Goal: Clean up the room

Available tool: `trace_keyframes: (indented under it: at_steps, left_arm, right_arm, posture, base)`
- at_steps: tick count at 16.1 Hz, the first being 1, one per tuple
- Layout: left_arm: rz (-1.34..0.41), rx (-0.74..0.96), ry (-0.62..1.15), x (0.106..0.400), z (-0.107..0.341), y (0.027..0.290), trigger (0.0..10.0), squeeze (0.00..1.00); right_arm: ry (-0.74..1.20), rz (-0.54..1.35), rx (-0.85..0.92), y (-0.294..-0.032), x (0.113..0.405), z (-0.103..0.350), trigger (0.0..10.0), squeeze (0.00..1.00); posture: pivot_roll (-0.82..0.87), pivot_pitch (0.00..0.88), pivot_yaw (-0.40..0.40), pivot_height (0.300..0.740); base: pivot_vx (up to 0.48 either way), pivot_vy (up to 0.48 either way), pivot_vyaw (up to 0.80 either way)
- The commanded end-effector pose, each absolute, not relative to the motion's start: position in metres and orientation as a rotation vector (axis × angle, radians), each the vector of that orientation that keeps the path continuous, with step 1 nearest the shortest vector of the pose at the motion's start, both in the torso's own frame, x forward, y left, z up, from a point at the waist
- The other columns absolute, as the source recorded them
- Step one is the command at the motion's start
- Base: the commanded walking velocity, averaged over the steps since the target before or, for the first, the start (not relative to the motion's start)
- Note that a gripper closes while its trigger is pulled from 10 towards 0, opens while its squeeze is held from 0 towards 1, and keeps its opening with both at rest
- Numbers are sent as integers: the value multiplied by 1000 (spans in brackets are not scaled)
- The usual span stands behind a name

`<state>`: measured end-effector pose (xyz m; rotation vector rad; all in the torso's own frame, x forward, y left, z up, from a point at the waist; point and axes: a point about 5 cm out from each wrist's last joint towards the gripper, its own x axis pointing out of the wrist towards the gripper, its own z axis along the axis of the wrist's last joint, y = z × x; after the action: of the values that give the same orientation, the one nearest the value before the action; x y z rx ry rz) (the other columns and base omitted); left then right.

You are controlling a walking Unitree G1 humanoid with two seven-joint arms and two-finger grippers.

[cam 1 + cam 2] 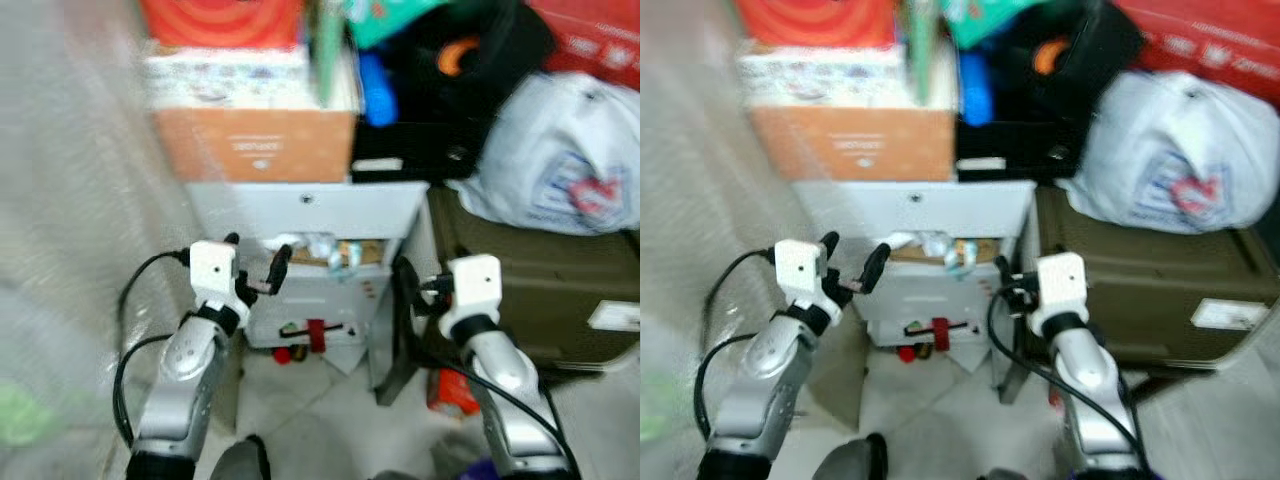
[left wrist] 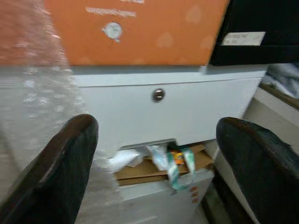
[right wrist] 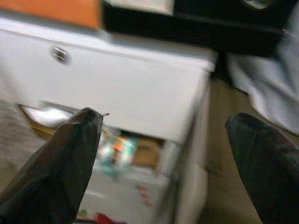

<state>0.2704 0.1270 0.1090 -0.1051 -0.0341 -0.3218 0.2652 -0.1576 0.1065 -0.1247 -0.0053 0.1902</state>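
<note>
Looking down from the head, both silver arms are raised and bent at the elbow, reaching forward toward a white drawer unit [image 1: 310, 215]. Left pincer [image 1: 258, 268] sits at about 9 o'clock of the half-open middle drawer [image 1: 320, 262], fingers spread wide with nothing between them. Right pincer [image 3: 163, 154] is up at the unit's right front corner, roughly 3 o'clock of that drawer, and its two black fingers are spread wide too, nothing held.

That drawer's long axis runs left to right, and its front faces the robot. Stuffed in it: crumpled white paper [image 2: 124, 158], one brown cardboard piece [image 2: 154, 168] lying flat, and a teal wrapper [image 2: 175, 163] hanging over the front edge. The top drawer is shut, with one round metal knob [image 2: 158, 94].

One orange box [image 1: 255, 140] sits on top of the unit, a black box [image 1: 450, 90] next to it. At 3 o'clock there's one olive trunk [image 1: 530, 290] with a white plastic bag [image 1: 560, 155] on it. A red thing [image 1: 282, 355] lies on the floor at the unit's foot; too blurry to say what.
</note>
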Motion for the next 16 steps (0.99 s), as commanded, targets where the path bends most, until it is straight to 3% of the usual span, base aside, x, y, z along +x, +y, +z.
trace_keyframes:
  at_steps: [1, 5, 13, 16]
  left_arm:
    - [-307, -97, -18, 268, 107, 130, 10000, 0]
    - [-320, -100, -15, 269, 107, 129, 10000, 0]
    - [-316, -111, -9, 269, 107, 129, 10000, 0]
    - [-307, -122, 0, 269, 106, 130, 10000, 0]
  right_arm:
    - [4, 185, -136, -162, 263, 106, 10000, 0]
    - [7, 180, -122, -163, 263, 106, 10000, 0]
    - [9, 175, -118, -163, 264, 106, 10000, 0]
    - [10, 176, -116, -163, 264, 106, 10000, 0]
  posture:
    - [-33, 104, -11, 740]
    - [-36, 111, -11, 740]
    - [-37, 116, -10, 740]
    - [-37, 117, -10, 740]
  base:
    - [0, 0, 800]
    - [0, 0, 0]
    - [0, -268, 0]
    - [0, 0, 0]
